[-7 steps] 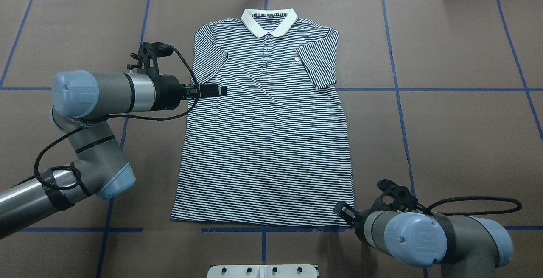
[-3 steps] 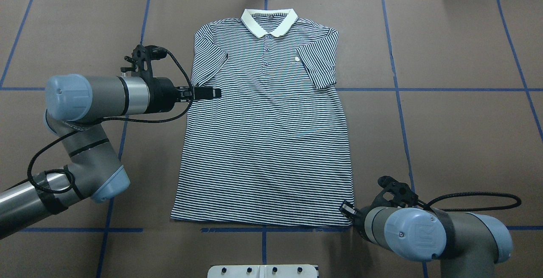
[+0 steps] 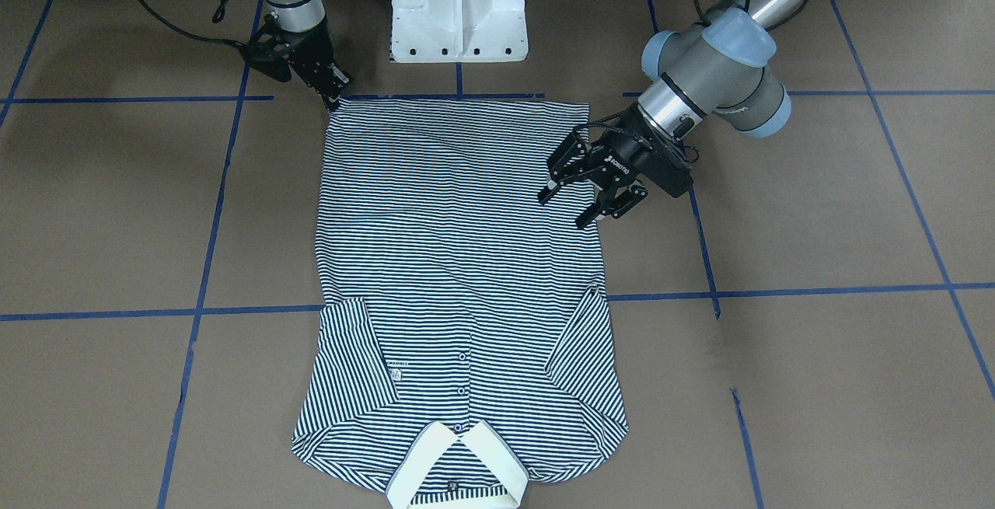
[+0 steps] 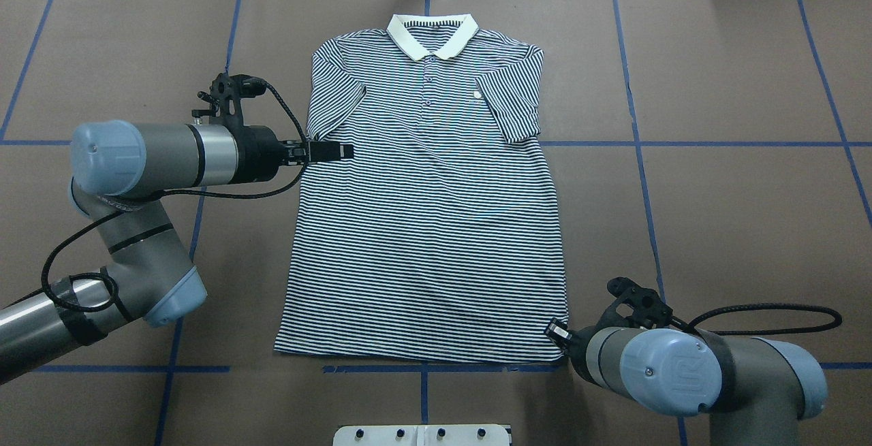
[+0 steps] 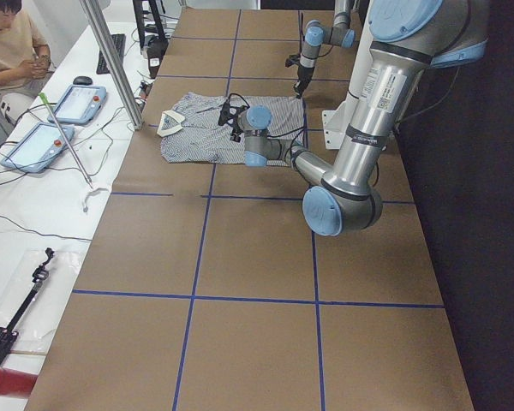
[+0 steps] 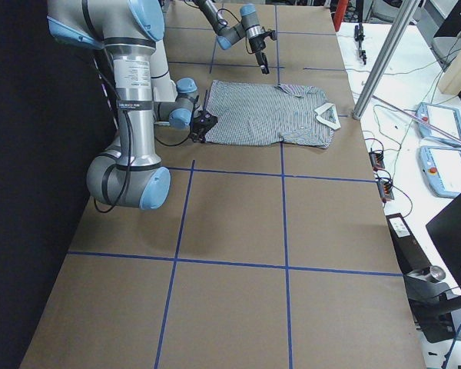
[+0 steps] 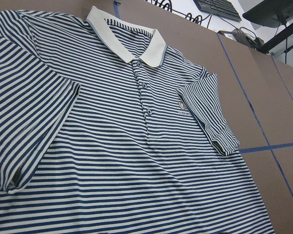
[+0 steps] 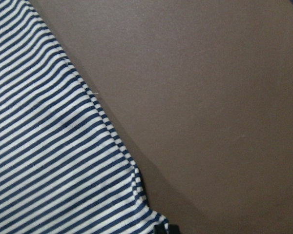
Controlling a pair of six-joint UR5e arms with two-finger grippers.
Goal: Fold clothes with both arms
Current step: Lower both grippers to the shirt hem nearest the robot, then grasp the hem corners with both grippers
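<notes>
At the left side edge of the flat-lying polo shirt (image 4: 429,228), just below its sleeve, your left gripper (image 3: 561,212) hangs spread wide, ROBOTIQ printed on its body; the shirt's chest-logo lettering is too small to read; at the shirt's right hem corner your right gripper (image 3: 336,99) looks narrow, and it grips the cloth.

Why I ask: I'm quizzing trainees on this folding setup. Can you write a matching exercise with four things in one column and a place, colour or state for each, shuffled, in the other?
Column A
1. left gripper
2. right gripper
3. collar
4. logo-side sleeve

Column B
a. folded in over the front of the shirt
b. open, at the shirt's side edge
c. cream
d. at a corner of the hem

Pairs: 1-b, 2-d, 3-c, 4-a
</notes>
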